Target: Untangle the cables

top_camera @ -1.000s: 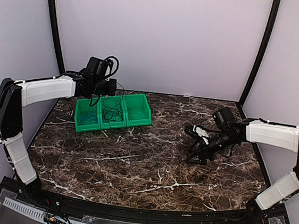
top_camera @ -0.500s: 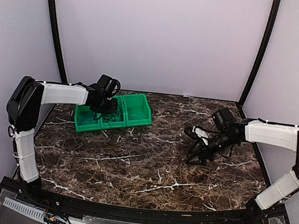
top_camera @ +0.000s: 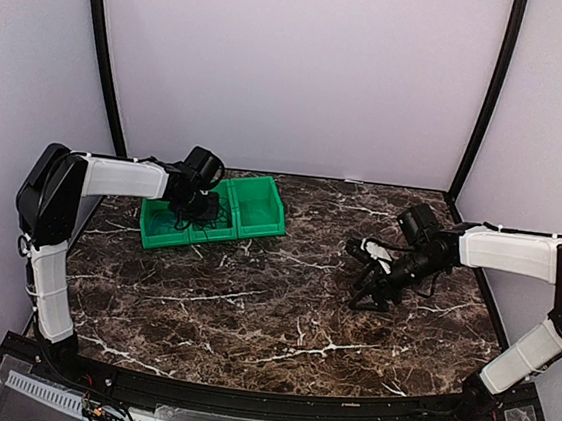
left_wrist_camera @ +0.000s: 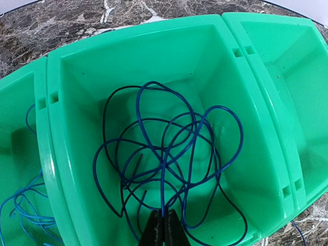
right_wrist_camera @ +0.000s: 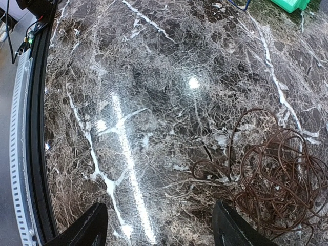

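Biggest risk: the left gripper (left_wrist_camera: 163,219), tips pressed together on a blue strand at the near edge of the dark tangle (left_wrist_camera: 163,189), lifts and the whole knot comes up as one lump. The blue and black loops cross each other many times in the middle compartment of the green bin (left_wrist_camera: 51,128). Next: the lump snags on a bin wall and drags or tips the bin, probably a light one, across the table (top_camera: 250,318). Smaller: the thin strand slips out of the pinch, since only the very tips hold it. Smaller again: the right gripper (right_wrist_camera: 161,215), fingers spread wide with nothing between them, hangs over bare marble well apart from the bin. From there it likely cannot pin the knot while the left pulls. The brown bunch (right_wrist_camera: 279,179) lies loose on the table near one of its fingers and could get swept. Counts, big to small: one table; two arms, left arm (top_camera: 114,175) and right arm (top_camera: 508,252); one bin with three compartments; two grippers; four cords by my count (blue plus black in the middle compartment, though I cannot tell for sure there are only two; one paler blue cord (left_wrist_camera: 28,215) in the left compartment; the brown one on the table).
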Available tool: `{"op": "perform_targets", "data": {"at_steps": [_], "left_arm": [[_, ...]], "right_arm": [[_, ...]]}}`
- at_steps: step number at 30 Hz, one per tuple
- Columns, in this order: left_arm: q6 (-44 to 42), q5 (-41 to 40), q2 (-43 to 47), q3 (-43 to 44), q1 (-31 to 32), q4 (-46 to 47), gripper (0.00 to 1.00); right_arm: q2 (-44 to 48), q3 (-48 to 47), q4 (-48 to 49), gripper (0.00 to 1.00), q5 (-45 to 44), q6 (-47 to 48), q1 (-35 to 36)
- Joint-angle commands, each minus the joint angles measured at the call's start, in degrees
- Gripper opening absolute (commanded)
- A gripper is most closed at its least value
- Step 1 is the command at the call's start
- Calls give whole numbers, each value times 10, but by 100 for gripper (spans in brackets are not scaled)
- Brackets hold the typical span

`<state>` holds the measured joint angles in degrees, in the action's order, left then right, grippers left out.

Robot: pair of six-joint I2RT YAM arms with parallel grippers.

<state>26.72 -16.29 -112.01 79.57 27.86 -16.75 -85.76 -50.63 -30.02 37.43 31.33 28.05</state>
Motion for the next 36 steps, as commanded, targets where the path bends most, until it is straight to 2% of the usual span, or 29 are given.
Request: {"op": "perform_targets", "data": {"at_steps": [1,3,4,6,11,14,17,20,21,23,31,36], "left_arm": [[7,1,78,-16,-3,-25,1],[4,-2,106,-26,-3,-30,12],[4,-3,112,-29,-3,-34,21],[1,-8,131,-36,-3,-39,30],[-5,9,184,-67,4,-25,45],[-32,42,201,-82,20,-1,46],[-80,92,215,-119,70,69,47],[-126,113,199,-128,121,97,50],[-130,114,183,-123,127,97,63],[-133,112,158,-115,140,94,71],[-114,135,54,-72,147,86,63],[-111,129,10,-47,147,82,53]], "right_arm": [[-6,-3,-2,72,-2,8,-2],[-7,-3,-2,72,-4,9,-2],[-7,-4,-3,72,-4,10,-2],[-7,-5,-4,72,-5,11,-1],[-5,-5,-5,72,-7,14,-1],[-4,-5,-5,72,-8,15,-1],[-6,-6,-5,72,-10,16,-1],[-9,-7,-7,72,-15,17,-1],[-10,-7,-7,72,-16,17,-2],[-8,-7,-8,72,-18,18,-2],[-1,-4,-7,72,-26,21,-1],[-4,-5,-8,72,-28,22,-1]]}}
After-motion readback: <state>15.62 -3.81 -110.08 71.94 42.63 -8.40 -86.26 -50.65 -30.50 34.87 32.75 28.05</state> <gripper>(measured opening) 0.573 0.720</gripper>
